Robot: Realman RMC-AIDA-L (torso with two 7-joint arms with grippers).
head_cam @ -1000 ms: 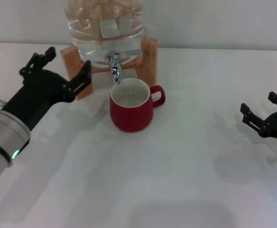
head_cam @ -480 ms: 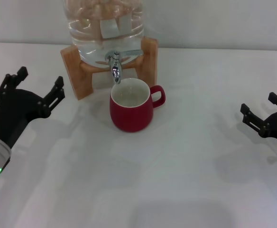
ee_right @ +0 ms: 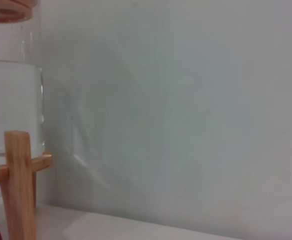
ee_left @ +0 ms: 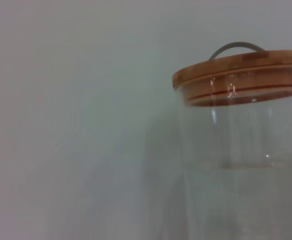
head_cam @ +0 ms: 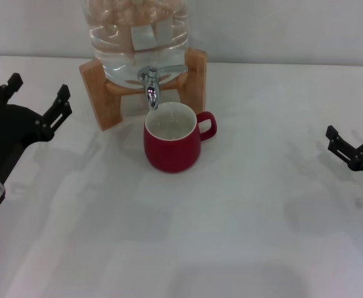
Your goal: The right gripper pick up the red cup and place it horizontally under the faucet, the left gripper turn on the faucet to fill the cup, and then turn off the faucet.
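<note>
1. A plain white table (head_cam: 231, 236) carries everything.
2. A wooden stand (head_cam: 194, 77) rests on the table near its far edge, left of the middle, holding a clear water jar (head_cam: 135, 37).
3. The red cup (head_cam: 172, 136) stands upright on the table just in front of the stand, its handle pointing toward the table's right side.

Red cup (head_cam: 172, 146) upright under chrome faucet (head_cam: 150, 87), handle toward robot's right
</note>
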